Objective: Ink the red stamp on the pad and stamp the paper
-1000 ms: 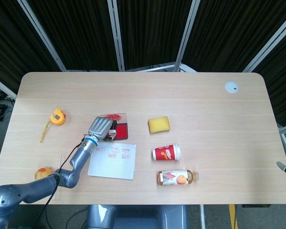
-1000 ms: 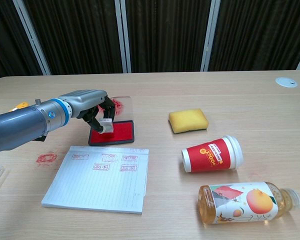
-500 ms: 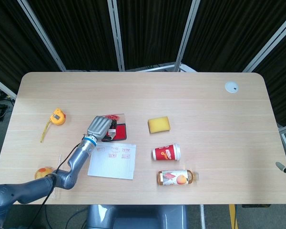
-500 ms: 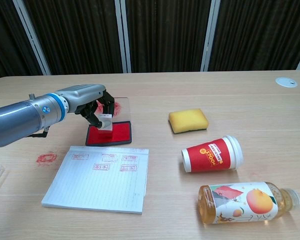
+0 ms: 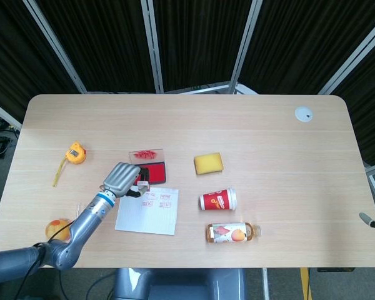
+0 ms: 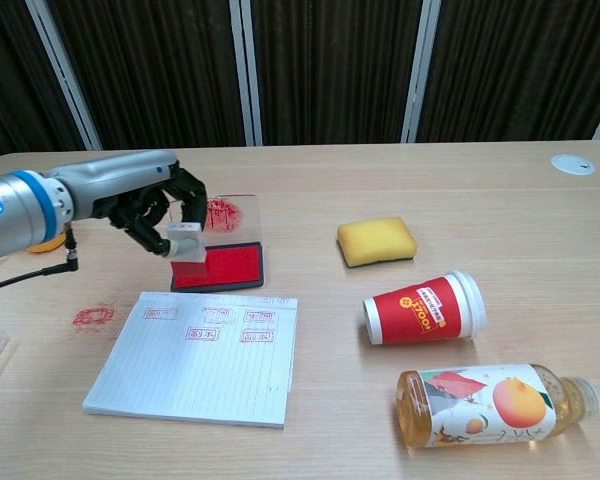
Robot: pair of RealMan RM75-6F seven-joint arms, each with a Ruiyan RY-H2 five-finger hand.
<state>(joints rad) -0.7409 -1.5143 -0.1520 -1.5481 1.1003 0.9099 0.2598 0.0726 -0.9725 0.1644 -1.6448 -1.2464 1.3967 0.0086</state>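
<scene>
The stamp [image 6: 186,243], a small pale block, is pinched in the fingers [image 6: 152,223] of the left hand [image 6: 150,206], lifted clear above the near-left edge of the red ink pad [image 6: 225,265]. In the head view the stamp [image 5: 141,185] sits over the boundary between the pad [image 5: 156,172] and the far edge of the notepad [image 5: 148,211]. The pad's clear lid [image 6: 230,213] stands open behind it, smeared with red ink. The lined notepad [image 6: 195,358] lies just near of the pad, and several red stamp marks run along its far edge. A red ink smudge [image 6: 93,317] marks the table [image 6: 500,210] left of the notepad.

To the right, a yellow sponge [image 6: 377,242] lies far of a red paper cup [image 6: 424,308] tipped on its side, and a juice bottle [image 6: 495,401] lies on its side nearest the camera. On the far left, the head view shows a yellow tape measure [image 5: 75,153] and, nearer, an orange-coloured fruit [image 5: 57,227]. A white round cap [image 5: 304,114] sits at the table's far right corner. The right hand shows only in part, at the right edge of the head view.
</scene>
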